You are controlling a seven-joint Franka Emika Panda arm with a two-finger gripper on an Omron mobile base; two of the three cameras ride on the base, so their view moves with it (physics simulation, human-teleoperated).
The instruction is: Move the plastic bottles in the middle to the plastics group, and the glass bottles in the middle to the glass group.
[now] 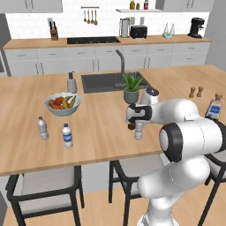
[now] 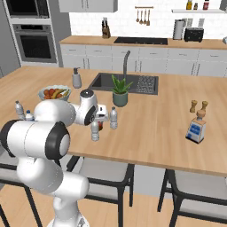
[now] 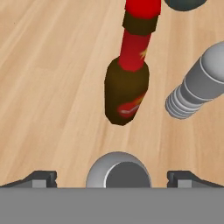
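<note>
Pincer held wide open above a plastic bottle, nothing gripped yet.

The pincer (image 3: 112,178) is seen with its two fingertips far apart, and the pale cap of the near plastic bottle (image 3: 118,171) lies between them, just below; no contact can be made out. The glass bottle (image 3: 127,83), dark brown with a red neck, stands close behind it, and the second plastic bottle (image 3: 199,83) is just beside that one. If the descent is made off centre, the cap may be pushed and the bottle tipped against the glass bottle, which is slim and could probably be knocked over. The plastics group (image 1: 67,136) waits well apart on the counter (image 1: 101,132), and the glass group (image 2: 195,129) on the other side.
</note>
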